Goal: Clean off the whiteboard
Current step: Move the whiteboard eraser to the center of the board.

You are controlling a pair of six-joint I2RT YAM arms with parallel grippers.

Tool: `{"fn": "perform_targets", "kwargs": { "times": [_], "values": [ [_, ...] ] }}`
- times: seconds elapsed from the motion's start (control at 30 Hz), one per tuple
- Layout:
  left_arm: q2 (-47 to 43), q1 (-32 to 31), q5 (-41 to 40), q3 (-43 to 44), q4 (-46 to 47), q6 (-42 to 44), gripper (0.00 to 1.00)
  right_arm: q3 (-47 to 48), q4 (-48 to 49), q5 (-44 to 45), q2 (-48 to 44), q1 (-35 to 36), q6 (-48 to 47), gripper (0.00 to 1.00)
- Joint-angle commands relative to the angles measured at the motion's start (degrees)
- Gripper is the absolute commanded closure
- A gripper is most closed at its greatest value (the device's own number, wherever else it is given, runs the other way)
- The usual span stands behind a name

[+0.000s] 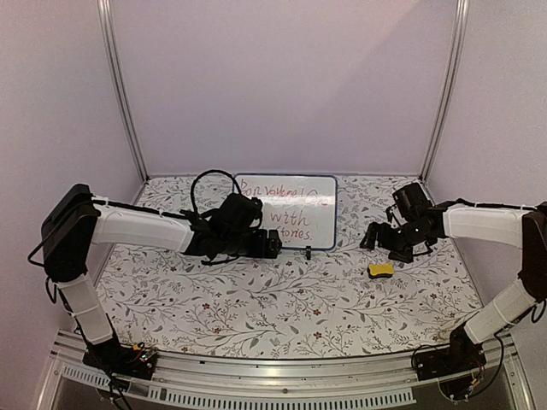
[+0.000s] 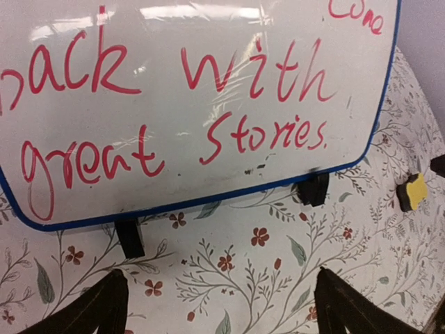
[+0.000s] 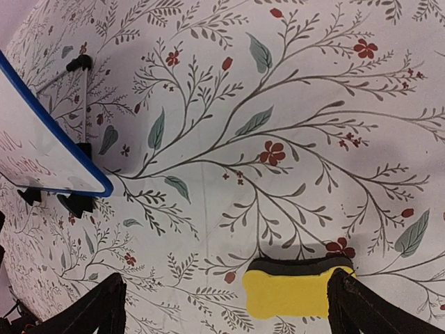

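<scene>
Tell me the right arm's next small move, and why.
Probably lower the right gripper over the yellow sponge eraser and close on it. Its jaws stand open, the eraser lies free beside one fingertip, and the whiteboard carries unerased red writing.

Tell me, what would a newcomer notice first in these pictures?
The whiteboard, covered in red handwriting, stands at the back middle of the flowered table. A yellow sponge eraser lies on the table to its right, close to the open right hand.
</scene>
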Motion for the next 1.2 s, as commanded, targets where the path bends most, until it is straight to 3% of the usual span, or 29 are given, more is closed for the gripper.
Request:
{"fn": "perform_targets", "kwargs": {
  "times": [0.0, 0.27, 0.57, 0.87, 1.03, 1.17],
  "values": [
    [-2.36, -0.73, -1.91, 0.19, 1.1, 1.26, 0.08, -2.68, -1.75, 3.7, -1.39, 0.18, 0.58, 0.01],
    [-6.45, -0.72, -4.46, -1.04, 1.15, 1.98, 0.02, -4.41, -0.25, 3.85, 1.08, 0.14, 2.54, 0.01],
    [-10.16, -0.57, -8.46, -3.36, 1.2, 2.42, 0.0, -4.11, 3.87, -5.14, 4.9, 0.73, 1.03, 0.01],
    [-9.31, -0.34, -9.19, -3.31, 1.51, 1.88, 0.0, -0.1, 7.65, -15.8, 6.34, 7.23, -0.68, 0.02],
    [-9.13, -0.27, -9.08, -3.2, 1.59, 1.66, 0.0, 5.01, 4.92, -17.4, 10.84, 10.48, -4.56, 0.02],
    [-10.03, -0.31, -9.73, -3.9, 0.92, 1.6, 0.0, 9.58, -1.67, -12.7, 11.49, 11.36, -10.36, 0.02]
  ]
}}
